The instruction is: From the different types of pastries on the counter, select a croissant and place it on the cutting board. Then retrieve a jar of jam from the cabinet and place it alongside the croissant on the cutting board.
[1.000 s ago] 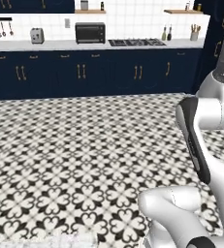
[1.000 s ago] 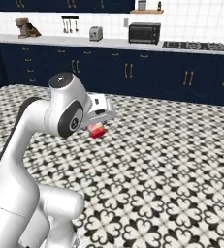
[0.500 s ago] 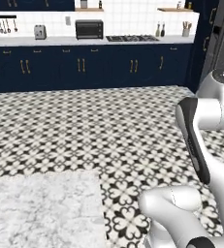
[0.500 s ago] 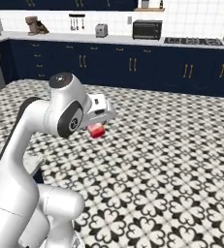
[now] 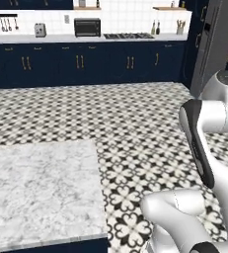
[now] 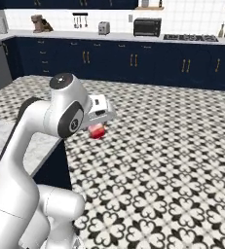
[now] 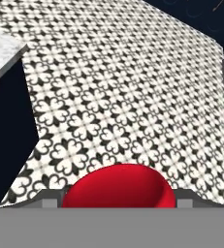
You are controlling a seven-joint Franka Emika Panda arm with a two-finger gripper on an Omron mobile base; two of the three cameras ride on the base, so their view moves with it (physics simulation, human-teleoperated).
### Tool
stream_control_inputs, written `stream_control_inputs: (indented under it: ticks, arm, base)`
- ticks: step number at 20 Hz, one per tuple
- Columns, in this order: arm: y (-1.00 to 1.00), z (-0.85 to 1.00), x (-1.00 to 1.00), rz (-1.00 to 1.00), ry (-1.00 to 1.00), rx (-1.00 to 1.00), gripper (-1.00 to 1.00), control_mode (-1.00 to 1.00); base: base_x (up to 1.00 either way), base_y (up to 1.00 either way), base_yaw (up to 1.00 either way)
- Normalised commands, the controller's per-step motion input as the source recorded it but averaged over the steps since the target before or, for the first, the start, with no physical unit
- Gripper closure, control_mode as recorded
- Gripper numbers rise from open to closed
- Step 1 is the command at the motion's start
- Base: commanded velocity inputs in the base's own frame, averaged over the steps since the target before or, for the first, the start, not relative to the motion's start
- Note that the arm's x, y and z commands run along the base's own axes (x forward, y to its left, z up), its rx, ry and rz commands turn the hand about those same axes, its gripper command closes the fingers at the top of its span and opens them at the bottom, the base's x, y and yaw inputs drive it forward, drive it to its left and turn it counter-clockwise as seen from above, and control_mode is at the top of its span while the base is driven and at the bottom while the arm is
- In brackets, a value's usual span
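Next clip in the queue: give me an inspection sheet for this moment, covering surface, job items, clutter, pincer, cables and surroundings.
Surface: a white marble counter lies at the lower left of the left base view; its visible top is bare.
Job's things: a red jar sits at the pincer; in the hand view it shows as a red rounded shape between the fingertips. Croissant and cutting board: nothing seen.
Clutter: nothing seen on the patterned floor.
Pincer: the pincer is shut on the red jar, held above the floor beside the marble counter's edge.
Cables: nothing seen.
Surroundings: navy cabinets along the far wall, with a toaster oven, a toaster and a cooktop on the far counter.
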Motion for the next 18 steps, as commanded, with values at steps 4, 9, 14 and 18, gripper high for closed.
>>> stream_control_inputs:
  ticks: [4, 9, 14, 18]
  arm:
    - [0.0, 0.0, 0.0, 0.0, 0.0, 0.0, 1.0, 1.0]
    - [0.0, 0.0, 0.0, 0.0, 0.0, 0.0, 1.0, 1.0]
    - [0.0, 0.0, 0.0, 0.0, 0.0, 0.0, 1.0, 1.0]
    - [0.0, 0.0, 0.0, 0.0, 0.0, 0.0, 1.0, 1.0]
  base:
    - [-0.86, 0.29, 0.0]
    - [-0.85, 0.37, 0.0]
    - [-0.55, 0.72, 0.0]
    - [0.0, 1.0, 0.0]
